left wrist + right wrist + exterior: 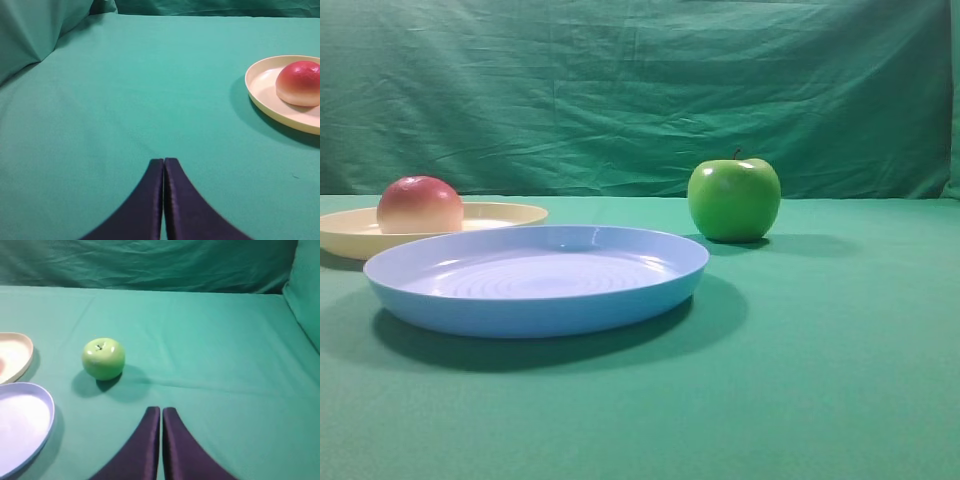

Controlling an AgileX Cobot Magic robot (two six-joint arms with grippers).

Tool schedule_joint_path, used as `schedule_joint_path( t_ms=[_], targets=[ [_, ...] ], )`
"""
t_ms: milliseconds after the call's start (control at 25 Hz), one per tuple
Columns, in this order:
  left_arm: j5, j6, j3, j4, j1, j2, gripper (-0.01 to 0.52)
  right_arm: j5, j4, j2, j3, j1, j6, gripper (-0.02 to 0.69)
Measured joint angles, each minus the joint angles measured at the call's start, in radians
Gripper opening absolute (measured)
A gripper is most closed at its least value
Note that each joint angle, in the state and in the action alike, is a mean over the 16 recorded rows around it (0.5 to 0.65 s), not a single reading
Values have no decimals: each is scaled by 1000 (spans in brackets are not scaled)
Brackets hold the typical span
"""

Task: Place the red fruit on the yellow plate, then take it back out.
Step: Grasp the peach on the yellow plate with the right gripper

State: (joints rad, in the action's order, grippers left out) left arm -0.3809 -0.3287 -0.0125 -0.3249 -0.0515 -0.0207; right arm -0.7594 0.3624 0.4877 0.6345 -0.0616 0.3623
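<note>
1. The red fruit (419, 205) sits inside the yellow plate (510, 215), resting on the plate's floor toward its left part in the exterior high view. In the left wrist view it lies within the rim, upright, red cap uppermost and pale below.
2. The yellow plate stands on the green-covered counter (820, 380), toward the counter's left side and behind the blue plate (535, 280). The two plates overlap in the exterior view; whether they touch cannot be told.
3. The blue plate holds nothing. The green apple (734, 199) stands alone on the counter to the right, well apart from the yellow plate.
4. The left end effector (164, 162) has its fingers pressed together and holds nothing. It is low over bare cloth, with the yellow plate ahead and to its right.
5. The right end effector (161, 411) is likewise closed tight and empty, with the green apple ahead and to its left.
6. Judgement: the placing half appears complete; the step in hand is the retrieval.
7. Judgement: the next move calls for the left end effector, the nearer one, to part its fingers, travel rightward over the plate rim, and close around the fruit's widest part. The smooth round surface may slip, and a low approach risks nudging the light plate.
</note>
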Motion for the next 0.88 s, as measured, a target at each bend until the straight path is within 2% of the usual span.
schedule_joint_path(
  t_ms=[320, 880],
  targets=[
    [0, 0, 0, 0, 0, 0, 0, -44, 232, 244, 90, -28, 202, 0],
    [0, 0, 0, 0, 0, 0, 0, 47, 622, 697, 227, -181, 569, 0]
  ],
)
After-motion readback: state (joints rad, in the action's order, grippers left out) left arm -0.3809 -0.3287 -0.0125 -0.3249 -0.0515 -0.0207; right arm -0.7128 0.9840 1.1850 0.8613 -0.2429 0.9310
